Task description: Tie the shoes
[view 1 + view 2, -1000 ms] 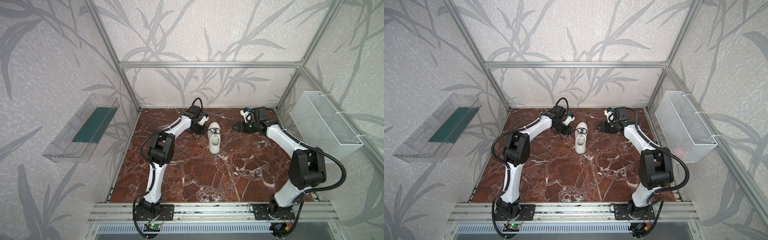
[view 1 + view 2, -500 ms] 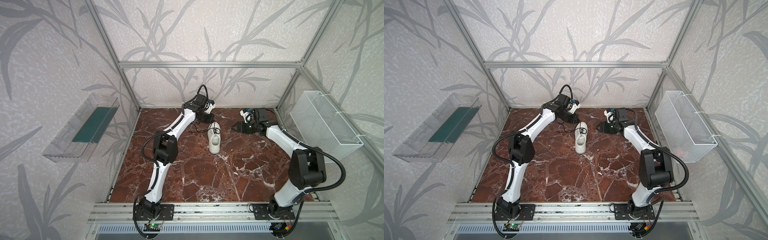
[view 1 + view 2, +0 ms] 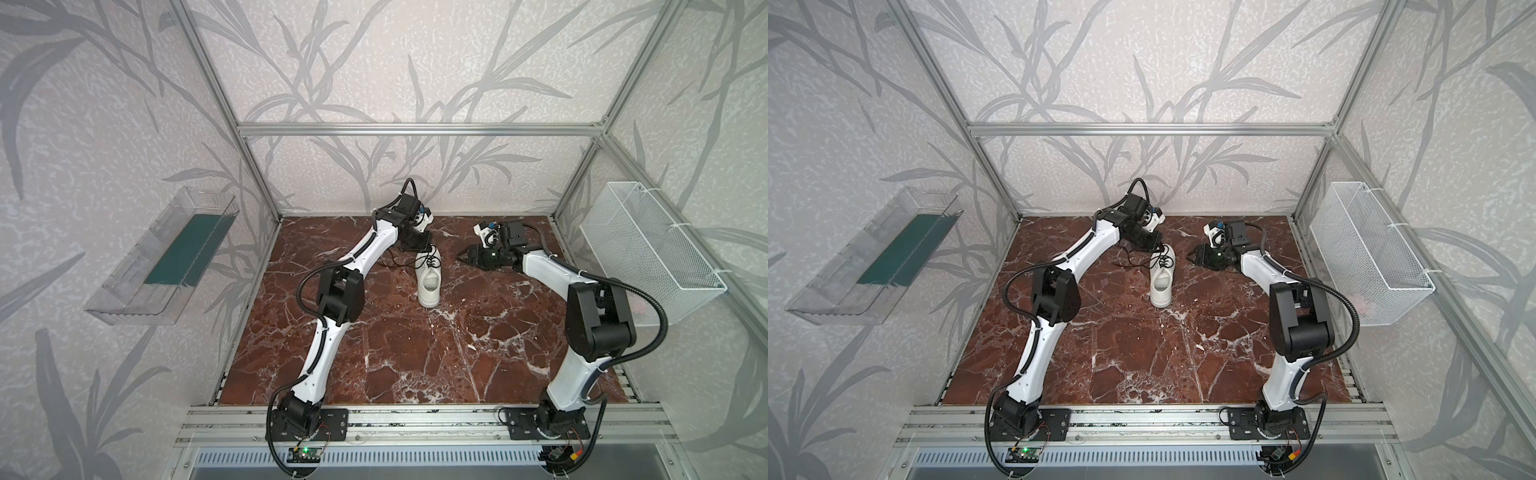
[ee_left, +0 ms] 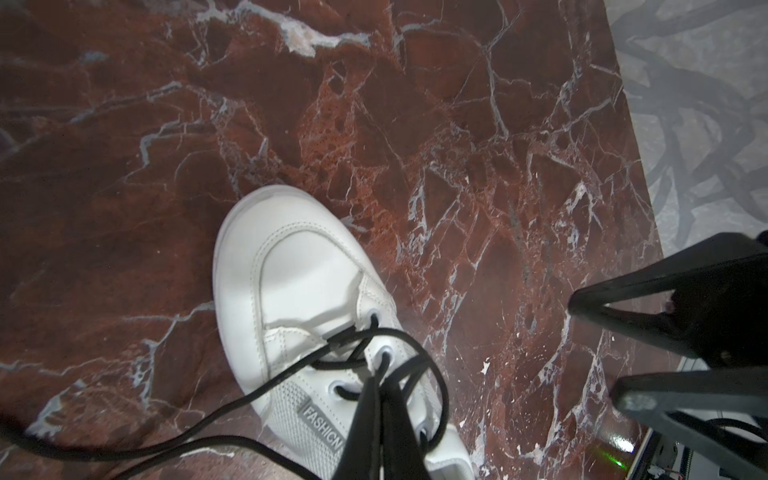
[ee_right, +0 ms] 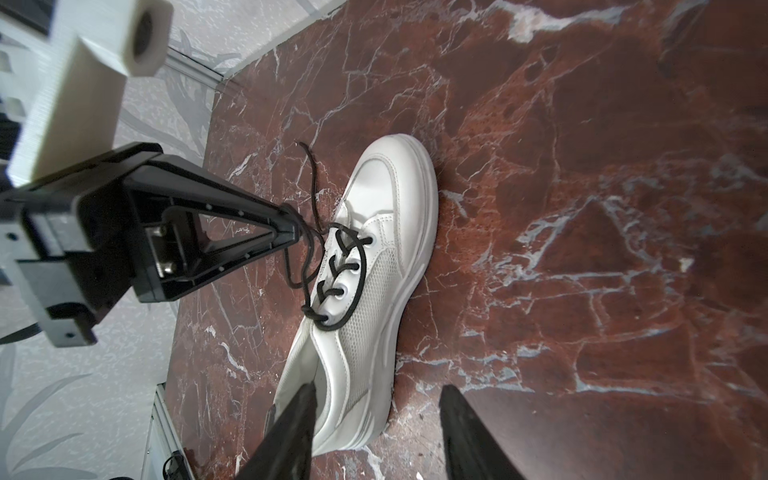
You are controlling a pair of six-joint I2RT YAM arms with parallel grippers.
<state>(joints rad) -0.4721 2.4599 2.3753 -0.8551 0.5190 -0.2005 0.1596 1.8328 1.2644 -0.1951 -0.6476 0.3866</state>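
White low-top sneaker, black laces loose, near counter's far edge; left tool pinching a lace, right tool half-open, empty.

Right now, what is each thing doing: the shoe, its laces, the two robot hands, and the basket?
shoe: upright on its sole, untied.
laces: loose, one pinched and lifted.
left hand: shut on a lace.
right hand: open, empty, beside the shoe.
basket: hanging on the wall.
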